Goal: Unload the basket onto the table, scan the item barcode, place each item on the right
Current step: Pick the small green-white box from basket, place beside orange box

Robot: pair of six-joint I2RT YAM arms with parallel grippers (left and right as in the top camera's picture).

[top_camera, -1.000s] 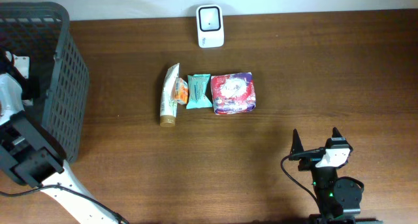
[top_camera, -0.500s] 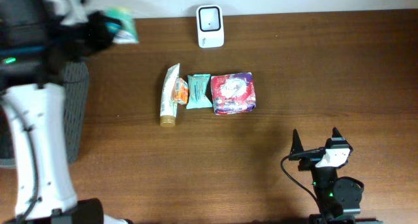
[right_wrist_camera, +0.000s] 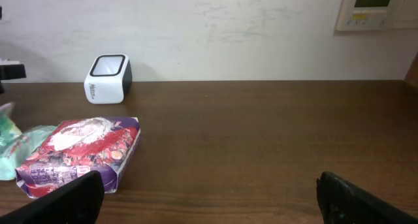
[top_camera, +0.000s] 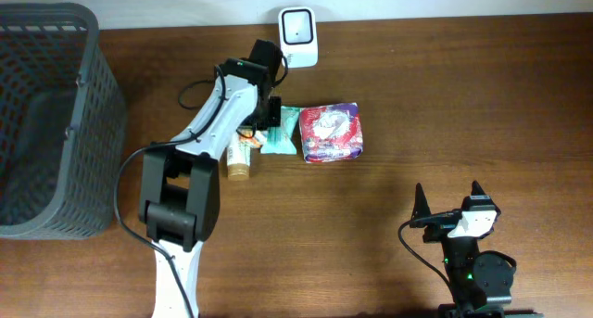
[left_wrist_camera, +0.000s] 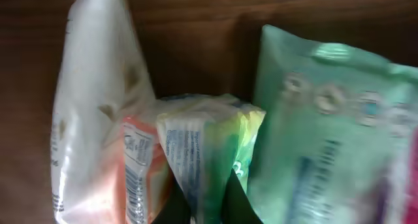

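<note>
On the near side of the brown wooden worktop (top_camera: 445, 95), the right gripper (top_camera: 447, 193) sits parked, jaws released wide and empty, well apart from the goods. Mid-worktop, the left gripper (left_wrist_camera: 204, 201) holds a small white and green wrapped packet (left_wrist_camera: 196, 142) over an orange and white one wedged between a white squeeze tube (left_wrist_camera: 98, 106) and a teal soft pouch (left_wrist_camera: 326, 132). Its jaws are clenched on the held packet's edge. The held packet's long axis runs near to far, towards the white box-shaped barcode scanner (top_camera: 298, 26) just beyond, so the left arm looks best placed.
</note>
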